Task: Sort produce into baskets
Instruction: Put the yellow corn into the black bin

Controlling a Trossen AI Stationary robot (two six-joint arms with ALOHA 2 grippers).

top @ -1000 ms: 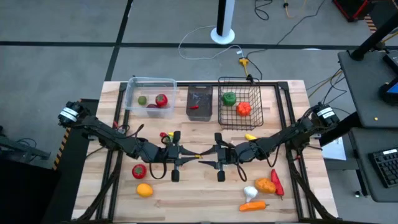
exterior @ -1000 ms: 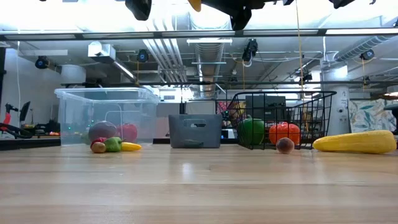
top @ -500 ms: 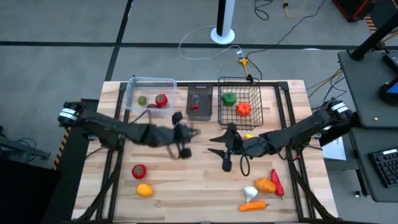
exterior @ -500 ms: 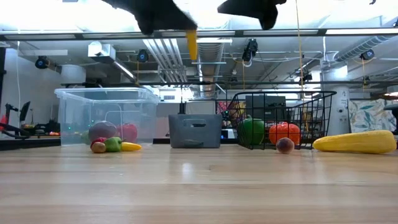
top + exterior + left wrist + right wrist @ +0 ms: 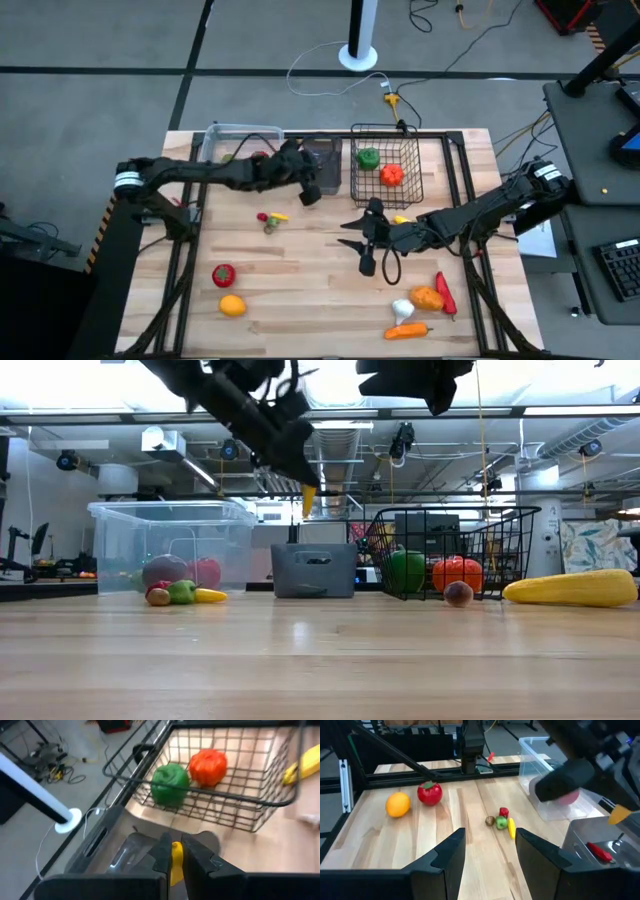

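From above, we see our left gripper (image 5: 310, 188) over the small dark translucent rectangular bin (image 5: 322, 152); the right gripper (image 5: 362, 243) waits spread open mid-table. Level view: a slim yellow toy vegetable (image 5: 308, 500) hangs pinched above that bin, so we should lower it before letting go. Left wrist view: it points inside, beside the black wire-mesh basket (image 5: 150, 765). The pale wooden table (image 5: 470, 845) fronts a ducted workshop.

No legible text (labels included)
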